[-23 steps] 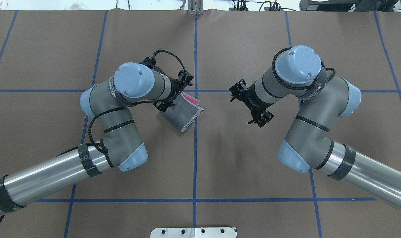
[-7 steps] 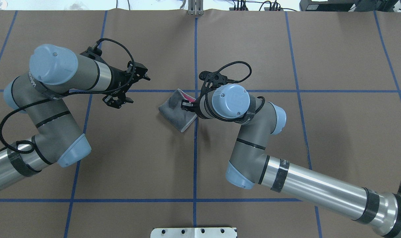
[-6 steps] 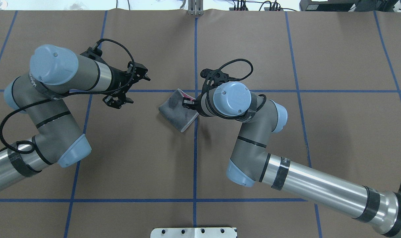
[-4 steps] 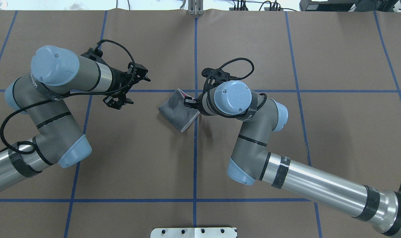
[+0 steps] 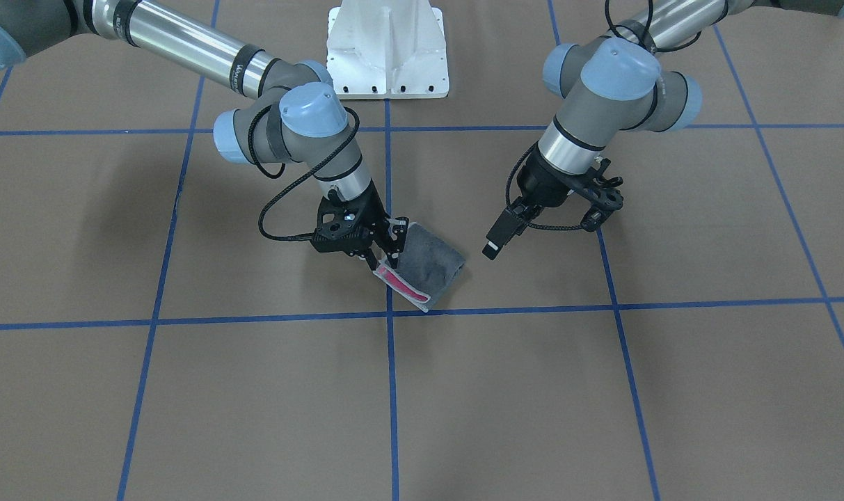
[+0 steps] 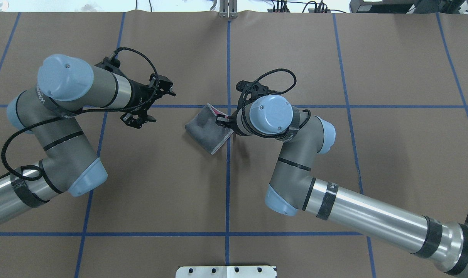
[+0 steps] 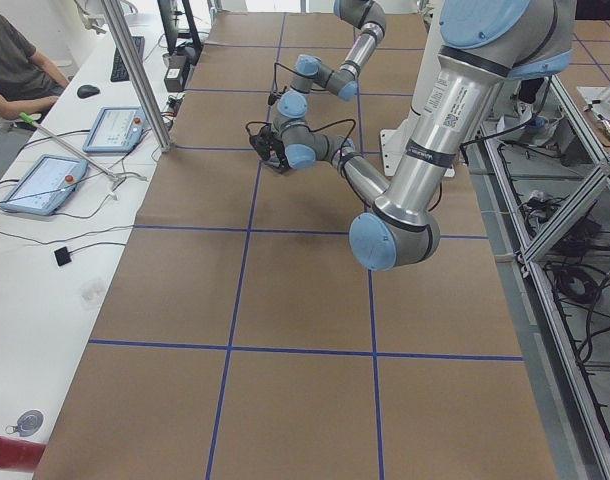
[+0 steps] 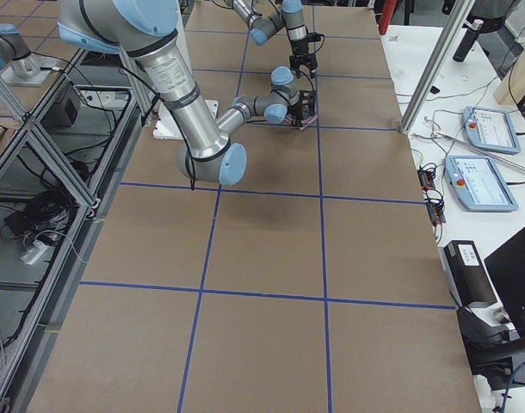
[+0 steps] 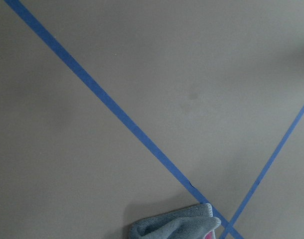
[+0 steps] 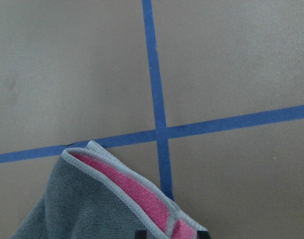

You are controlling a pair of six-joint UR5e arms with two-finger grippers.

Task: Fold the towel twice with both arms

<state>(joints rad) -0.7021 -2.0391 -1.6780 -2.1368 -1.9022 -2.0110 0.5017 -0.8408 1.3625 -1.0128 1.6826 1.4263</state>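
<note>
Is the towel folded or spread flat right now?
Folded: the towel lies doubled, grey outside, pink showing between stacked border edges.

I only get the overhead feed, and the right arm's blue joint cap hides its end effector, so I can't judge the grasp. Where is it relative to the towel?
Observer: In the front camera, the right end effector sits at the open edge of the towel, where pink shows.
Operator: Is it clamped on?
Observer: Can't tell. The right wrist camera shows only two dark fingertips at its bottom edge, either side of the pink strip.
Operator: And the left one?
Observer: The left end effector is off the towel; its wrist camera sees mostly bare table, with just a grey towel corner at the bottom edge.
</note>
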